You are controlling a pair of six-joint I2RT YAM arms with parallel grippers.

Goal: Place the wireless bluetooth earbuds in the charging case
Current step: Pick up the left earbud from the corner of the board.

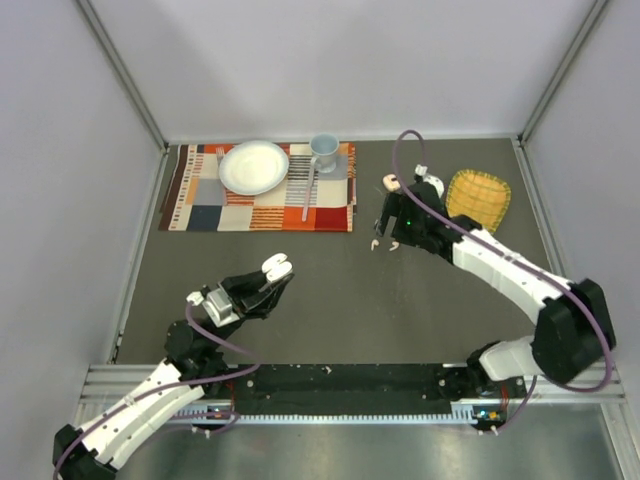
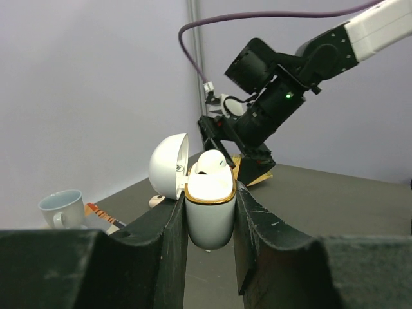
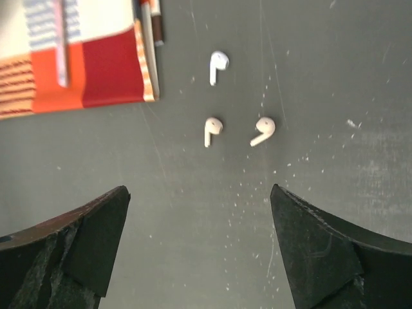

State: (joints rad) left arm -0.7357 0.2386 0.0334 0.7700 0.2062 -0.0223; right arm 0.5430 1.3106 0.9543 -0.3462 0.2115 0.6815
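Note:
My left gripper (image 2: pixel 209 222) is shut on a white charging case (image 2: pixel 209 206) with a gold rim, held upright above the table at the near left (image 1: pixel 277 268). Its lid (image 2: pixel 168 166) is swung open to the left. One white earbud (image 2: pixel 211 162) sits in the case's mouth. Three more earbuds lie on the dark table: one farther off (image 3: pixel 218 64) and two side by side (image 3: pixel 212 129) (image 3: pixel 264 129). My right gripper (image 3: pixel 198 193) hovers open just short of them, with nothing between its fingers, right of the mat (image 1: pixel 388 225).
A patchwork placemat (image 1: pixel 255 205) lies at the back left with a white plate (image 1: pixel 253 166), a pale cup (image 1: pixel 324 150) and a spoon (image 1: pixel 309 190) on it. A yellow woven basket (image 1: pixel 477 198) sits at the back right. White walls enclose the table.

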